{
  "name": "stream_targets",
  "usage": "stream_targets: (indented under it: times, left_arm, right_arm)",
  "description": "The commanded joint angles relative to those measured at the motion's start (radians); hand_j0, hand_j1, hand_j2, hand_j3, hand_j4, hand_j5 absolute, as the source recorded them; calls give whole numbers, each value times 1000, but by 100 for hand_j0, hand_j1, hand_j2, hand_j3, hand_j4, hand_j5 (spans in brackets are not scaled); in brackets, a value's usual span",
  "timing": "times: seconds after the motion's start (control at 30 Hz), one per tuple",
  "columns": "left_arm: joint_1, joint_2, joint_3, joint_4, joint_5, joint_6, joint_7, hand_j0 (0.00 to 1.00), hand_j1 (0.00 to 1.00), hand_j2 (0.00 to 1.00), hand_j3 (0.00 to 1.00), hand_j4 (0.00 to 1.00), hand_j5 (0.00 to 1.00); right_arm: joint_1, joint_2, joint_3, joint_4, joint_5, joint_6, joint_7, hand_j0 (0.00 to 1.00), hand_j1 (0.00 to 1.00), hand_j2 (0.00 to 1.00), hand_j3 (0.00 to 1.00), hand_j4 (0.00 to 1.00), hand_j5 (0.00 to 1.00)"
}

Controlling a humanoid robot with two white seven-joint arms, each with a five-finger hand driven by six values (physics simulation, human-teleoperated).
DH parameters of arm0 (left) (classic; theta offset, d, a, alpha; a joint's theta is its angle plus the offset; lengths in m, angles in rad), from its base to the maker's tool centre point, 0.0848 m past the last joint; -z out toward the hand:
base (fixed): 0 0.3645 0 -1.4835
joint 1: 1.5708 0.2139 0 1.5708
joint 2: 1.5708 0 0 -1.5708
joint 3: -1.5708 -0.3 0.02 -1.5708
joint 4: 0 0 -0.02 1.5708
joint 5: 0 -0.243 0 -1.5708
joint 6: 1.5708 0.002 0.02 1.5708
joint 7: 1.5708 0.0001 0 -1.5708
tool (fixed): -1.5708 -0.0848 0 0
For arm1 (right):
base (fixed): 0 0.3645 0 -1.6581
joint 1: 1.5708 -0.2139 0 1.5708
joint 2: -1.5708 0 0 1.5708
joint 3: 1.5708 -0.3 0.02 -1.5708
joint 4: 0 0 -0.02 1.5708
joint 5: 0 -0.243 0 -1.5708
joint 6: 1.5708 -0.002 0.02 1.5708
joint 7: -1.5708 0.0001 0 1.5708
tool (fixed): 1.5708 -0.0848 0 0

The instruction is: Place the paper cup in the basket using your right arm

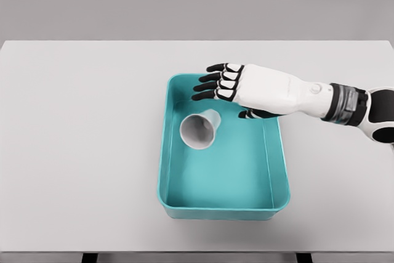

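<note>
**Cup in the basket, hand open above it**

Paper cup (201, 130) is seen tilted inside the teal basket (223, 210), in the upper left part of it, near the middle of the frame. Its open mouth is turned toward the lower left. It looks like it is not yet at rest on the basket floor, close to the left wall.

The right hand (237, 89) is held over the top end of the basket, with its arm coming in from the right edge of the frame. The fingers (217, 82) are spread out flat and nothing is held in them. The hand is just beside the cup, but it cannot be told if they touch.

The job looks nearly done. Trouble could still be caused if the hand is pulled away low: the cup could be bumped and rolled, or the basket rim could be caught and the basket dragged across the grey table (80, 152). The left arm is not seen.
</note>
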State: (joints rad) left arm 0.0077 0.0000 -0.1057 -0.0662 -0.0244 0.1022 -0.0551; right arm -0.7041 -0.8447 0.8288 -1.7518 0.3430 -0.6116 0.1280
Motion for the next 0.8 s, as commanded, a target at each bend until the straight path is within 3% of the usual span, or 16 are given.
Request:
stream_targets:
  times: [0.0, 0.13, 0.17, 0.27, 0.33, 0.4, 0.47, 0.57, 0.63, 0.77]
  left_arm:
    - [0, 0, 0, 0, 0, 1, 0, 100, 100, 100, 100, 100, 100]
    - [2, 0, 0, 0, 0, -1, 0, 100, 100, 100, 100, 100, 100]
    - [0, 0, 0, 0, 0, -1, 0, 100, 100, 100, 100, 100, 100]
    - [0, 0, 0, 0, 0, 1, 0, 100, 100, 100, 100, 100, 100]
    - [0, 0, 0, 0, 0, -1, 0, 100, 100, 100, 100, 100, 100]
    - [0, 0, 0, 0, 0, -1, 0, 100, 100, 100, 100, 100, 100]
    - [0, 0, 0, 0, 0, -1, 0, 100, 100, 100, 100, 100, 100]
    - [0, 0, 0, 0, 0, 1, 0, 100, 100, 100, 100, 100, 100]
    - [0, 0, 0, 0, 0, -1, 0, 100, 100, 100, 100, 100, 100]
    - [2, 0, 0, 0, 0, 1, 0, 100, 100, 100, 100, 100, 100]
  right_arm:
    - [0, -24, 0, 0, -7, 1, -1, 100, 100, 100, 100, 100, 100]
    - [-3, -114, -17, 8, -21, 1, -7, 100, 100, 100, 100, 100, 100]
    - [-3, -169, -62, 26, -36, 1, -21, 100, 100, 100, 100, 100, 100]
    - [3, -290, -123, 110, -79, 1, -114, 100, 100, 100, 100, 100, 100]
    - [9, -352, -94, 241, -70, 1, -116, 100, 100, 100, 100, 100, 100]
    - [5, -422, -79, 245, -67, 1, -114, 100, 100, 100, 100, 100, 100]
    - [14, -425, -76, 241, -65, 1, -105, 100, 100, 100, 100, 100, 100]
    - [117, -425, -74, 206, -56, 1, -102, 100, 100, 100, 100, 100, 100]
    - [117, -424, -76, 158, -45, 1, -100, 100, 100, 100, 100, 100, 100]
    - [146, -427, -74, 158, -44, 1, -100, 100, 100, 100, 100, 100, 100]
